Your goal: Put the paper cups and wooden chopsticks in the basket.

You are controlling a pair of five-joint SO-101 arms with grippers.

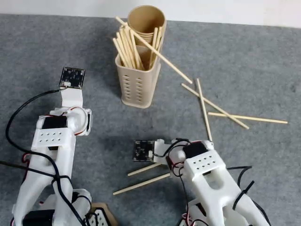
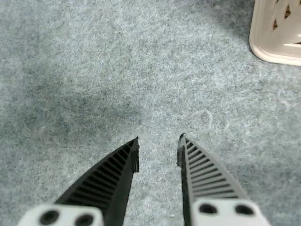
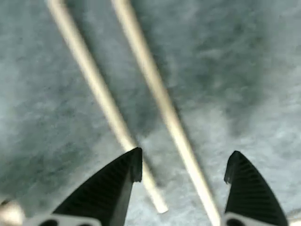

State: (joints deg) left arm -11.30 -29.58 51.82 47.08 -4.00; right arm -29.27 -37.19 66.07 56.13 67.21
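A beige slotted basket [image 1: 138,82] stands at the back centre with stacked paper cups [image 1: 146,21] and several wooden chopsticks [image 1: 127,47] in it; one long chopstick [image 1: 164,59] leans out over its rim. Two chopsticks [image 1: 146,168] lie on the carpet at the front, beside the right arm. My right gripper [image 3: 186,165] hangs open low over them: one chopstick [image 3: 160,99] runs between the fingers, the other [image 3: 94,89] passes beside one fingertip. My left gripper [image 2: 158,146] is open over bare carpet, with the basket's corner [image 2: 277,42] a short way off.
Three more chopsticks [image 1: 214,106] lie crossed on the grey carpet to the right of the basket. Black cables [image 1: 19,113] loop around the left arm's base. A pale wall edge runs along the back.
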